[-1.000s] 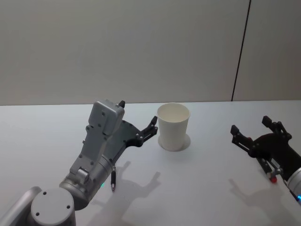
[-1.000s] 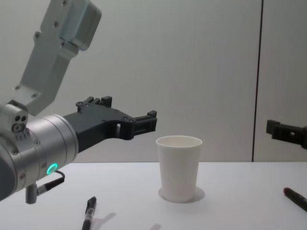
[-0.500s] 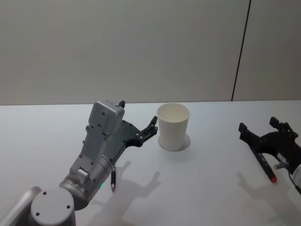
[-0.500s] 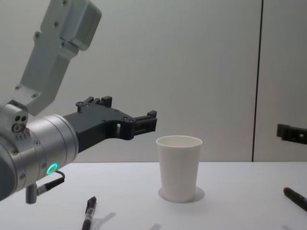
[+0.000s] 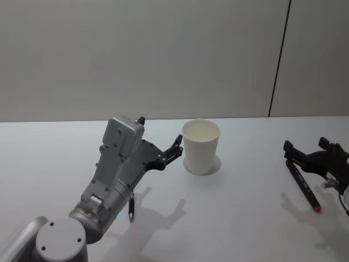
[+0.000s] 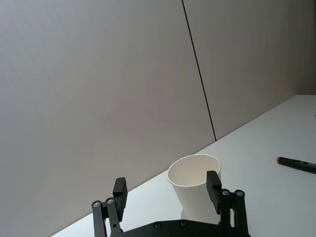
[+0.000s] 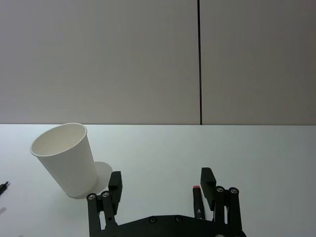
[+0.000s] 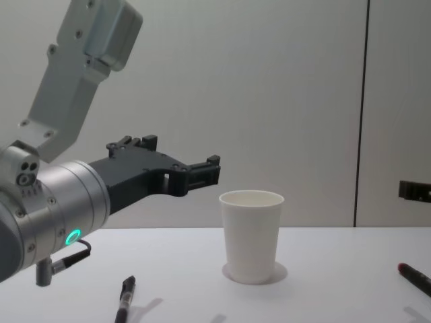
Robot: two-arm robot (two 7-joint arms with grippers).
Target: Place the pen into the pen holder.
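Right gripper (image 5: 305, 145) open over pen (image 5: 303, 186), lower right.
Centre jaws across barrel (left gripper (image 5: 176, 147) open, idle by cup (image 5: 200, 147)).

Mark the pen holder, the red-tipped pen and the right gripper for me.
pen holder (image 5: 200, 150), head view, outer wall of the cup.
red-tipped pen (image 5: 302, 186), head view, middle of the barrel.
right gripper (image 5: 305, 144), head view, midway between its open fingertips.

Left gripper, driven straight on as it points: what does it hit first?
Likely the white paper cup, standing dead ahead of the open left gripper; depth is unclear, so it might pass over the rim.
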